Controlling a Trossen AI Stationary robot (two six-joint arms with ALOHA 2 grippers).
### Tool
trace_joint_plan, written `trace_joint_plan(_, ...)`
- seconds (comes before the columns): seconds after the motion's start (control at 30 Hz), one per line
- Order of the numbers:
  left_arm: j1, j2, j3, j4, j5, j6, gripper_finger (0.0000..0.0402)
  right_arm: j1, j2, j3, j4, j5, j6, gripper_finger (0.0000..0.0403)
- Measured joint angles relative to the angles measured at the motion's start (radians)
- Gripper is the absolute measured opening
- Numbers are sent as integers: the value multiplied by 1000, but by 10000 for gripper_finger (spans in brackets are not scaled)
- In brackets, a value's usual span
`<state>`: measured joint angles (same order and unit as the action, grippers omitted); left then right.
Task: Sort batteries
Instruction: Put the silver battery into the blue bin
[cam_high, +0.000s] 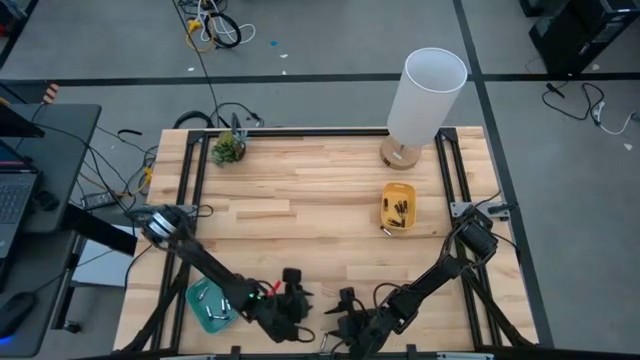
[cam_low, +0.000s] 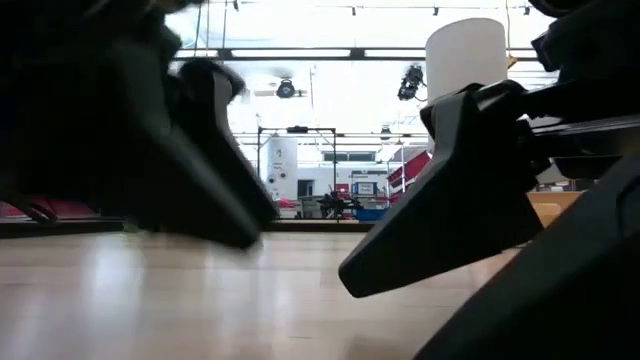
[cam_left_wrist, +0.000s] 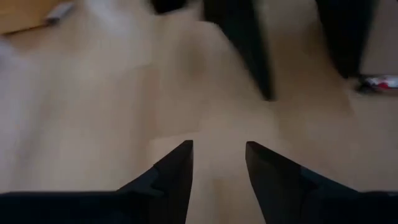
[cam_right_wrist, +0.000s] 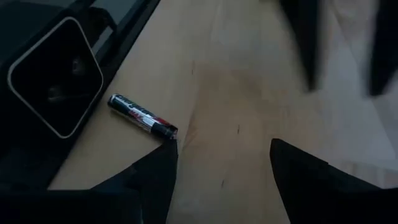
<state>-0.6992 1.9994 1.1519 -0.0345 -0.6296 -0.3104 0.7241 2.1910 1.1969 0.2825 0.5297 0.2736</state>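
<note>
Near the table's front edge my two grippers face each other, both open with nothing between their fingers: left gripper (cam_high: 298, 300) (cam_left_wrist: 219, 146), right gripper (cam_high: 340, 316) (cam_right_wrist: 224, 149). A dark battery (cam_right_wrist: 143, 116) lies flat on the wood just beyond one right fingertip (cam_right_wrist: 166, 155), outside the gap. In the high view it is a small pale battery (cam_high: 325, 341) at the front edge. The teal tray (cam_high: 210, 306) holds silvery batteries. The yellow tray (cam_high: 397, 208) holds dark ones. One more battery (cam_high: 383, 231) lies beside the yellow tray.
A white lamp (cam_high: 425, 95) and a small plant (cam_high: 228, 148) stand at the table's far edge. The low camera's housing (cam_right_wrist: 56, 74) sits at the front edge beside the loose battery. Bare wood lies between the grippers and the yellow tray.
</note>
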Motion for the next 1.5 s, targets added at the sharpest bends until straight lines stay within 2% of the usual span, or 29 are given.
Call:
trace_joint_plan(0.13,-6,-78,0,-115,1,-37,163,-3,-6,0,-14,-4,-65,242)
trace_joint_plan(0.23,-18,-93,0,-110,41,-42,163,-16,-20,0,-44,-60,-134,242)
trace_joint_plan(0.37,-33,-64,1,-52,176,-65,163,-46,-32,1,-63,-220,-203,242)
trace_joint_plan(0.43,-44,-33,0,-16,208,-83,163,-64,-33,2,-66,-301,-242,242)
trace_joint_plan(0.67,-71,57,0,170,223,-94,163,-112,-32,3,-61,-516,-414,231)
trace_joint_plan(0.93,-72,113,1,311,211,-117,163,-173,-29,2,-63,-786,-482,214)
trace_joint_plan(1.17,-70,169,3,401,167,-114,163,-211,-27,0,-56,-869,-568,209)
trace_joint_plan(1.33,-70,195,4,458,122,-91,163,-222,-26,-1,-54,-871,-580,209)
trace_joint_plan(1.5,-62,197,4,466,122,-38,163,-223,-26,-2,-42,-863,-577,209)
